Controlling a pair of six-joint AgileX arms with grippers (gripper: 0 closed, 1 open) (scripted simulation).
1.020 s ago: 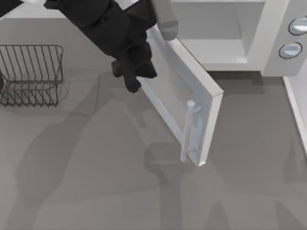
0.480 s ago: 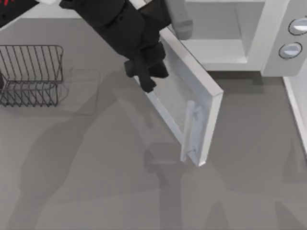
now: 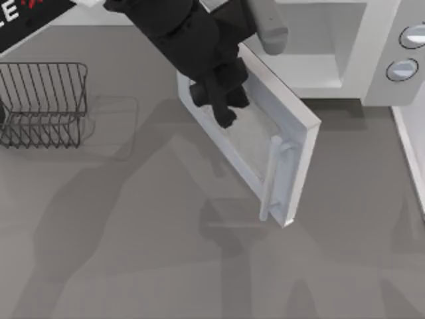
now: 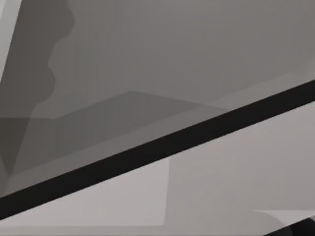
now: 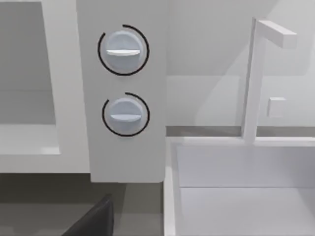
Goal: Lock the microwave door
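- Table (image 3: 133,266) carries one microwave (image 3: 372,73) at the far right of the top view, its cavity facing outward; one microwave door (image 3: 255,143) hangs off it, swung wide open and angled out over the table toward the near right.
- Left arm reaches in from the top view's far left; its bulk has travelled rightward across the last second, and the left gripper (image 3: 221,106) now sits on the door's outer face over the speckled window, where a second ago it was beside the hinge end; whether its fingers are open or closed I cannot tell.
- Door has begun to move with that push: its free edge and the handle (image 3: 272,178) sit a little farther right and nearer the cavity than half a second ago; I judge the closing swing is under way but far from finished, with the latch not yet engaged.
- Wire rack (image 3: 43,103), one only, stands at the left, well apart from the door.
- Dials (image 5: 123,50) number two on the knob panel, stacked one above the other in the right wrist view; one white sink (image 5: 236,196) with one faucet (image 5: 256,78) lies beside the microwave.
- Right arm is parked, looking at that panel.
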